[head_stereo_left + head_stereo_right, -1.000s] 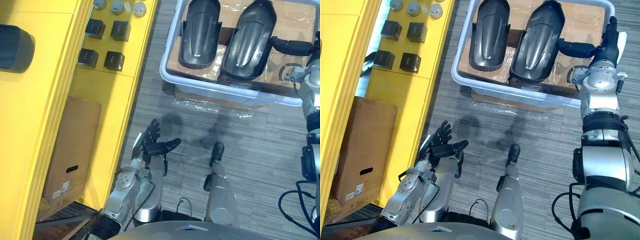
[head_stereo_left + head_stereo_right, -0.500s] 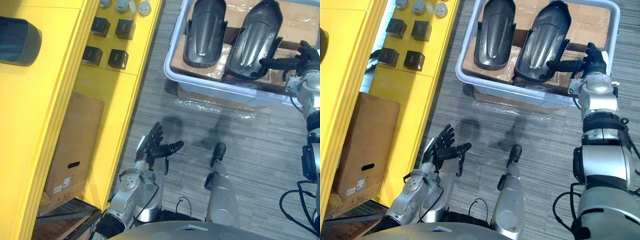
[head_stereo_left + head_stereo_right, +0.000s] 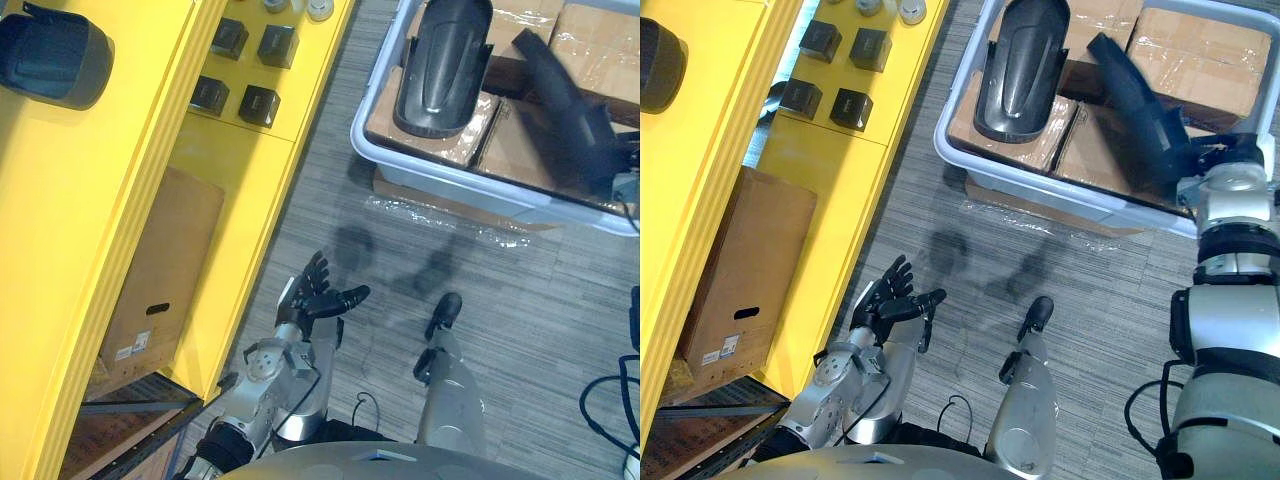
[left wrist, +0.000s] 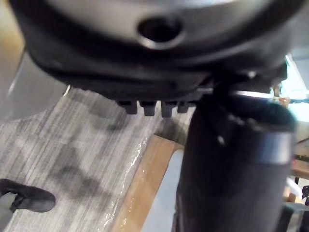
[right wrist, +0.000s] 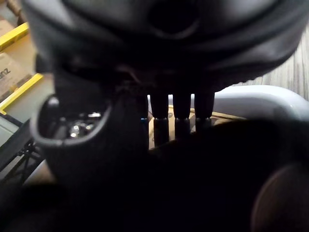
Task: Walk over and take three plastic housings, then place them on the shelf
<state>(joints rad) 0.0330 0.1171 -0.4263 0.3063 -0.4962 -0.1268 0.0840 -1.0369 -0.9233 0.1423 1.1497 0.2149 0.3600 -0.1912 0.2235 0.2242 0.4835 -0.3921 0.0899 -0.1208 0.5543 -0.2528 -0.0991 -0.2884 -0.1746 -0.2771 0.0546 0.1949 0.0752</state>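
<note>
Two dark plastic housings are in a pale tub [image 3: 1040, 185] on the floor ahead. One housing [image 3: 1020, 70] lies flat on wrapped cardboard. The other housing [image 3: 1140, 110] is tipped up on its edge, and my right hand [image 3: 1218, 157] is shut on its near end at the tub's right side. In the right wrist view my fingers [image 5: 181, 116] curl over its dark shell [image 5: 231, 159]. My left hand [image 3: 320, 295] hangs open, low over the carpet, away from the tub. A third dark housing [image 3: 55, 60] rests on the yellow shelf [image 3: 120, 200] at my left.
Several small black blocks [image 3: 245, 70] sit on the shelf's lower yellow ledge. A brown cardboard box [image 3: 150, 290] stands under the shelf. Grey carpet [image 3: 330, 200] lies between the shelf and the tub.
My right hand has curled onto the right-hand housing and tipped it up from lying flat. The whole view has shifted; the left hand stays open.
</note>
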